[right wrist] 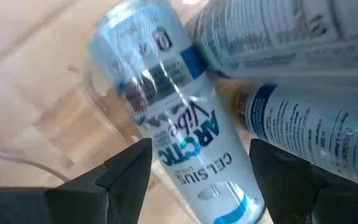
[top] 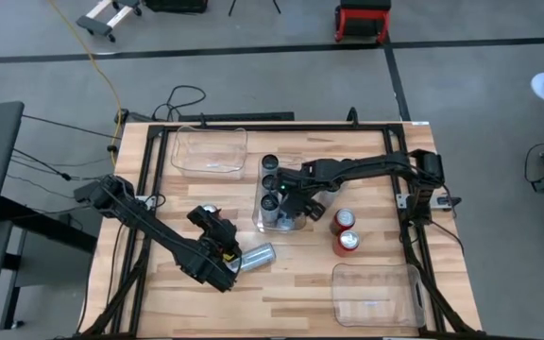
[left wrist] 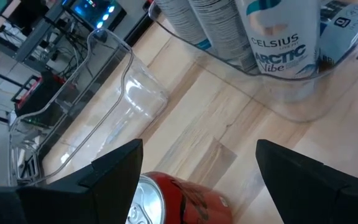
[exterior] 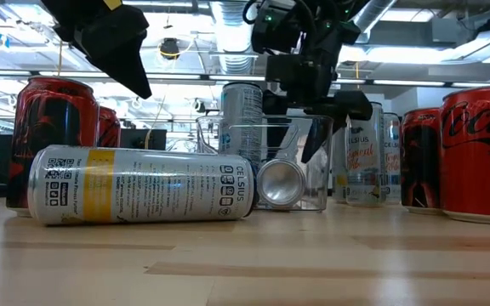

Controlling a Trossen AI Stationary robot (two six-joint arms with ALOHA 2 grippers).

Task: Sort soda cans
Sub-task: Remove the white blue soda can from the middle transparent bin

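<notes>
Fallen silver can [exterior: 139, 184] lay lower left in low view, unsorted. Right gripper [top: 281, 196] open over centre bin [top: 259, 215]; left gripper [top: 217, 236] open above a red can [left wrist: 173, 200]. Next: raise right gripper, move away.

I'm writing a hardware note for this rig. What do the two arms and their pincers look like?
Both arms are black, built of slim jointed links. The left pincer shows small yellow markings; a green light glows near the right pincer. Each wrist view shows two flat, dark, wedge-shaped fingers.
</notes>
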